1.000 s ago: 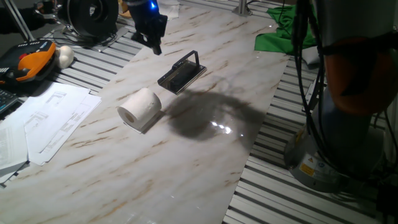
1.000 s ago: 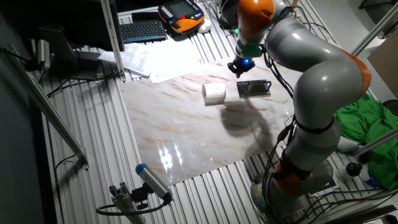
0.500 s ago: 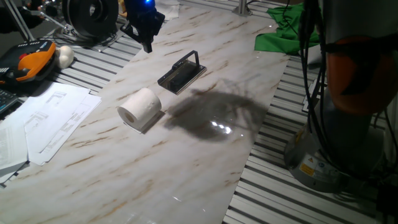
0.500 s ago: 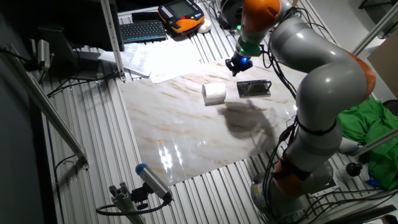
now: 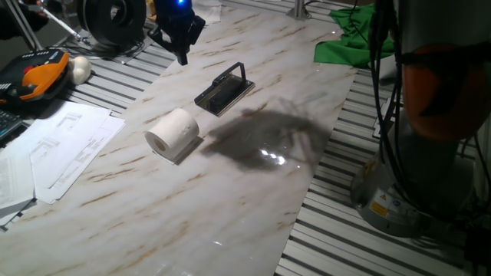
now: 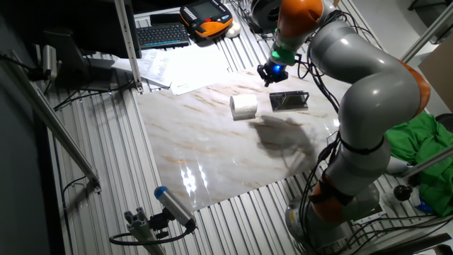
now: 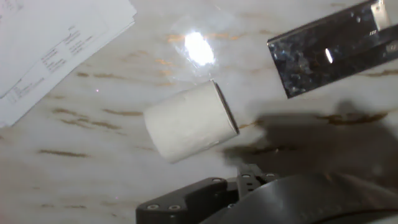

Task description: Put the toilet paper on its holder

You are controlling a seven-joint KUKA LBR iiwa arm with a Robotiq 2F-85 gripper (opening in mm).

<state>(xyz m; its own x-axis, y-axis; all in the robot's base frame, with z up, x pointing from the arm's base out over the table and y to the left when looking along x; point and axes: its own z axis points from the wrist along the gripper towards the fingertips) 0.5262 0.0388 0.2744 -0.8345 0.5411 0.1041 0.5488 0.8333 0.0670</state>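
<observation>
- The toilet paper [image 5: 173,132] lies on its side on the marble-patterned surface [image 5: 253,199], left of centre in one fixed view; in the other fixed view [image 6: 243,106] it sits in the upper middle of the frame.
- The holder [image 5: 224,90] lies flat on the surface just up and right of the roll, apart from it, its dark bar arching over the base. In the other fixed view [image 6: 289,100] it sits right of the roll.
- In the hand view the roll [image 7: 189,121] fills the centre, its hollow end facing right, and the shiny holder base [image 7: 333,48] runs off the upper right edge.
- The end effector [image 5: 182,55] hangs in the upper left of one fixed view, above the far edge of the surface, clear of both roll and holder, holding nothing. Its fingers are pressed together.
- In the other fixed view the end effector [image 6: 270,75] hangs just above the gap between roll and holder, a blue light glowing on it.
- Loose white papers [image 5: 57,146] lie at the left edge, beside the surface; they also show in the hand view's upper left [image 7: 53,43].
- A green cloth [image 5: 345,42] lies at the upper right.
</observation>
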